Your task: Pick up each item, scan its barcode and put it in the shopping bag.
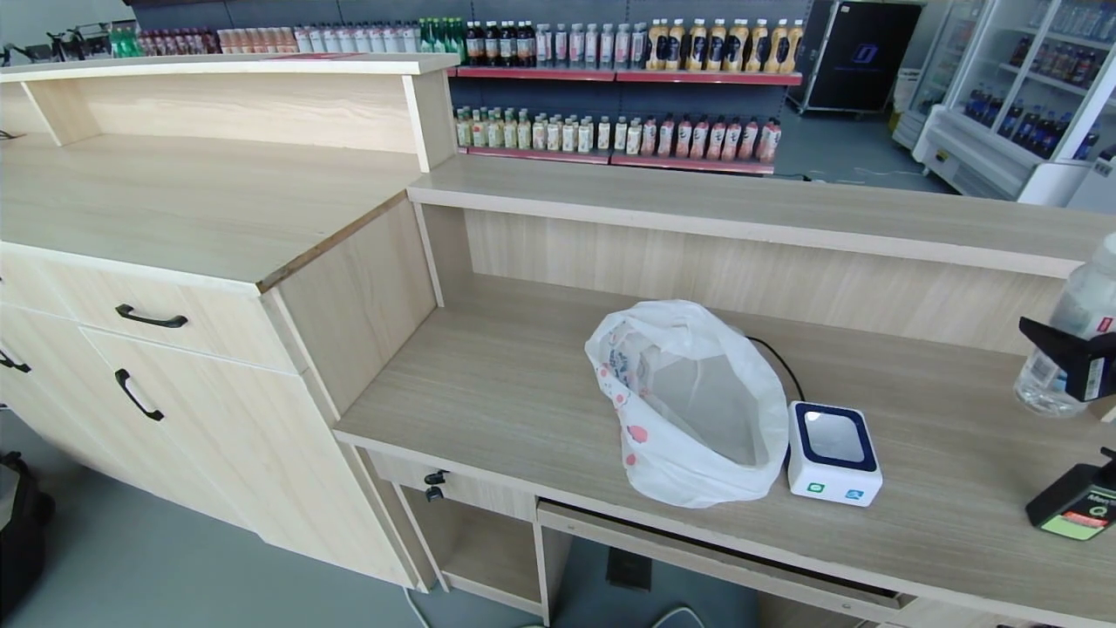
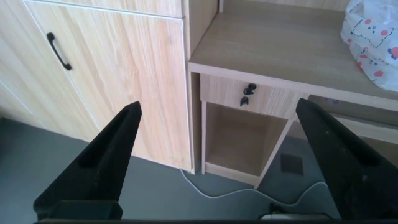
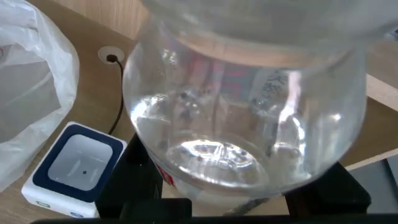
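Observation:
A clear water bottle (image 1: pixel 1074 324) with a red-and-white label is at the right end of the counter, with my right gripper (image 1: pixel 1078 359) shut on its lower part. In the right wrist view the bottle's (image 3: pixel 249 112) side faces the camera, with a dark finger (image 3: pixel 134 190) beside it. The white scanner (image 1: pixel 834 452) with a dark-blue frame sits left of the bottle, and shows as scanner (image 3: pixel 78 165) past it. The white shopping bag (image 1: pixel 689 401) lies open against the scanner's left side. My left gripper (image 2: pixel 217 162) hangs open with nothing in it, low in front of the desk's left end.
A black bottle (image 1: pixel 1074 510) with a green and red label lies at the counter's front right. A black cable (image 1: pixel 779 358) runs from the scanner behind the bag. A raised ledge (image 1: pixel 750 205) borders the back. Cabinet doors (image 2: pixel 93 74) and a keyed drawer (image 2: pixel 249 94) face the left gripper.

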Tool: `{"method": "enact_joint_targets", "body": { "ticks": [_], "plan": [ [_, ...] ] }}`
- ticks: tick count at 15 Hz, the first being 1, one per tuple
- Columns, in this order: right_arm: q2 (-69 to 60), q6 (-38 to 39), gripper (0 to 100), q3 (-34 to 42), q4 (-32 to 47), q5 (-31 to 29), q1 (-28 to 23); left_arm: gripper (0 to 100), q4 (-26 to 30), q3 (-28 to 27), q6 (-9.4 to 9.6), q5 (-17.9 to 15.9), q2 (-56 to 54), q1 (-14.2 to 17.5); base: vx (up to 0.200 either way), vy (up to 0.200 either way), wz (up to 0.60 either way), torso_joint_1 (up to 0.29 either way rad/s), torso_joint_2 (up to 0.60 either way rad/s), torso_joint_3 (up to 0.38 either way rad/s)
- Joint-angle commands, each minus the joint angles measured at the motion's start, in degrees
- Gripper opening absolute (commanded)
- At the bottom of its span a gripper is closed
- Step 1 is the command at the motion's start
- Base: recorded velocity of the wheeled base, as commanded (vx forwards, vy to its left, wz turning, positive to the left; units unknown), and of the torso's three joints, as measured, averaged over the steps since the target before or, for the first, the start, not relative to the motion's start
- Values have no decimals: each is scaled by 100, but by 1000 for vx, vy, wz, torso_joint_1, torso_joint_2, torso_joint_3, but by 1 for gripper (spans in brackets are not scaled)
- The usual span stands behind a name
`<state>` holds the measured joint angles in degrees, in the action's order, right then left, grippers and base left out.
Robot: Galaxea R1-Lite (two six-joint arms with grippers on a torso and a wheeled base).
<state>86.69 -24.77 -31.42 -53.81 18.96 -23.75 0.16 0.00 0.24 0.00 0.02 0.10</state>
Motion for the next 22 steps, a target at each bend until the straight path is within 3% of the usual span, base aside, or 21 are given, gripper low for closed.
{"method": "enact_joint_targets", "body": {
  "ticks": [1,6,10,14,22],
  "plan": [
    [-328,-1,0,65,-16,-120,-77,100,2,0,2,0,-2,-1,0,0,0,0,0,0],
    [-310,-28,0,74,-165,-287,19,100,2,0,2,9,-2,-1,0,0,240,0,-1,0],
    [129,420,0,153,-1009,-2063,1408,100,2,0,2,0,-2,-1,0,0,600,5,4,4],
    [955,921,0,136,-1123,-2080,2208,100,2,0,2,0,-2,-1,0,0,150,-1,1,1],
    [3179,1783,0,-567,-2160,-1667,2401,100,2,0,2,0,-2,-1,0,0,0,0,0,0]
  ]
}}
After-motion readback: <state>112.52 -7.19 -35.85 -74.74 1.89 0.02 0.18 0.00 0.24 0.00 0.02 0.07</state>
